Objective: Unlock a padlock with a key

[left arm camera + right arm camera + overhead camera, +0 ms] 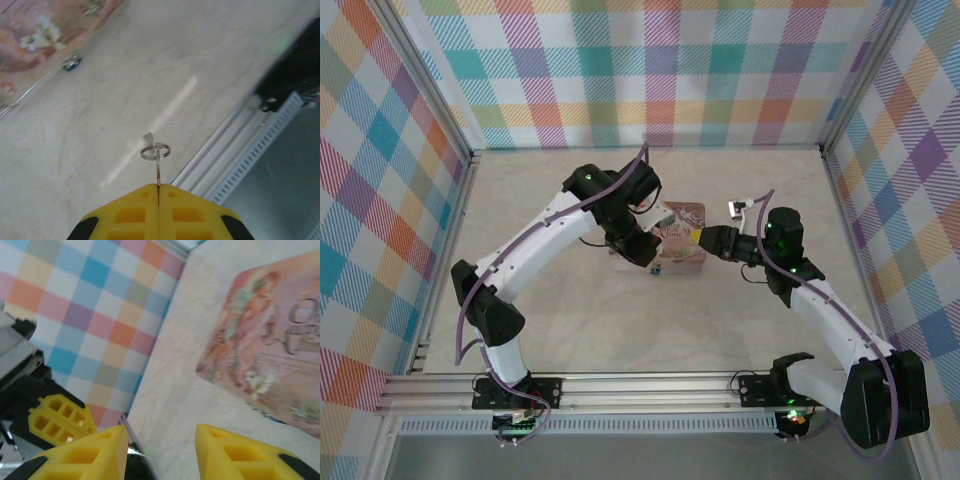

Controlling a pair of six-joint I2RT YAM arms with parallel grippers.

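Note:
The key point(158, 171) is a thin metal blade with a small ring at its tip, and my left gripper point(158, 186) is shut on it above the bare table. The padlock point(72, 62) is tiny and blue and lies against the edge of the pink flowered tin point(30, 45). From above, the padlock point(658, 268) shows at about the middle of the tin's point(682, 222) near edge, just under the left gripper point(650, 252). My right gripper point(704, 240) is at the tin's right side. Its yellow fingers point(160, 440) stand open with nothing between them, the tin point(270, 340) ahead to the right.
Plaid walls point(650, 70) close the table in on three sides. An aluminium rail point(650, 385) runs along the near edge by the arm bases. In the right wrist view, a yellow finger of the left gripper point(60, 420) shows at lower left.

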